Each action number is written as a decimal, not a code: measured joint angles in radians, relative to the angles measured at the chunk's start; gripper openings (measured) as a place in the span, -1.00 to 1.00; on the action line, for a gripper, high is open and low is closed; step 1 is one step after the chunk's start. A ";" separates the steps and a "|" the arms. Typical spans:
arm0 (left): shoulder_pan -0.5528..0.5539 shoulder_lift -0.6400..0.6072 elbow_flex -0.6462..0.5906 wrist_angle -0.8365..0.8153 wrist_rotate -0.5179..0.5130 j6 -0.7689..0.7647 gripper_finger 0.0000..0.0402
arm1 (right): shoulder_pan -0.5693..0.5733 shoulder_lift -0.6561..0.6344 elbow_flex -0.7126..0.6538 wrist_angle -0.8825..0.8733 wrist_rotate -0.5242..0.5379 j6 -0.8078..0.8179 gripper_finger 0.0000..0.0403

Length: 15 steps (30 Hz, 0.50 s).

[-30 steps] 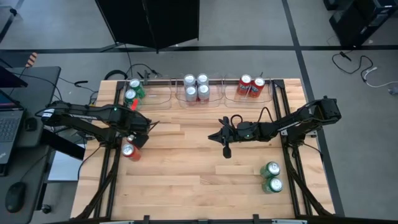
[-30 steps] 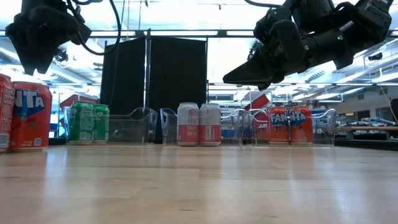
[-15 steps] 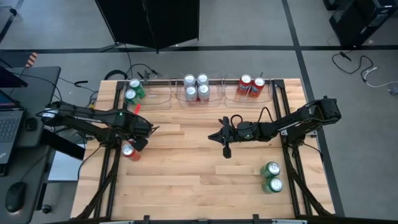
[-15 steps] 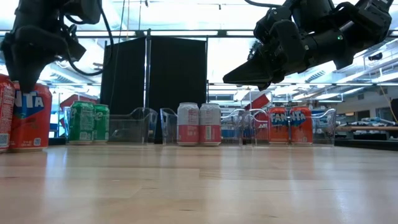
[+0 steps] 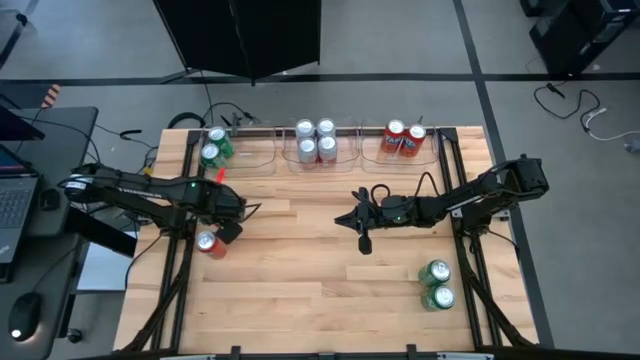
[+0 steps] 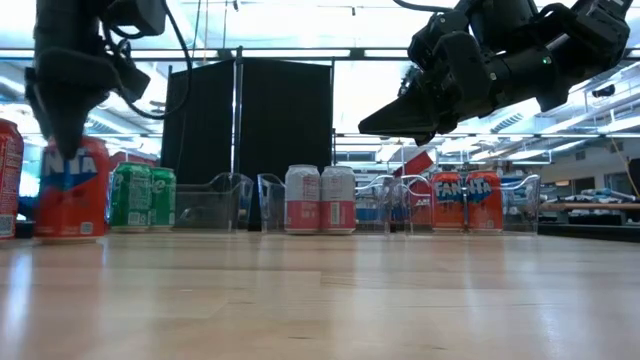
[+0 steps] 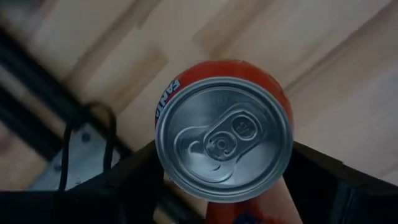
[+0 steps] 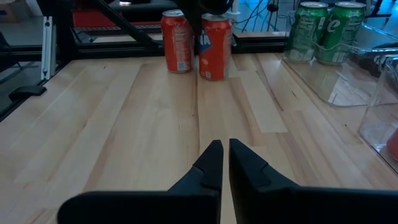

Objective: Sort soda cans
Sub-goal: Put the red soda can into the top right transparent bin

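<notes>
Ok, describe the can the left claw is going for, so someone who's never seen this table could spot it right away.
Start at the wooden table's left edge, well in front of the clear trays at the back. Two red cans stand together there, and the left claw hangs right over them. It's the red can directly under the open claw, not the neighbour beside it.

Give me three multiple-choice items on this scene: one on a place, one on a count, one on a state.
1. The left end effector is over: A a red can; B a green can; C a laptop.
2. Silver-white cans in the middle tray: A two; B three; C four.
3. The right end effector is: A shut and empty; B holding a can; C wide open.
Answers: A, its wrist view looks down on a red can's top; C, four silver tops show from above; A, its fingers meet with nothing between.
</notes>
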 joint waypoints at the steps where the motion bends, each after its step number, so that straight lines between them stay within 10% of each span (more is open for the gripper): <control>1: 0.000 0.000 0.000 0.021 -0.013 0.013 0.46 | 0.000 0.000 0.000 0.002 0.000 0.000 -0.93; 15: 0.065 0.047 -0.008 0.529 -0.040 0.247 0.36 | 0.000 -0.005 0.000 0.031 0.000 -0.042 -0.93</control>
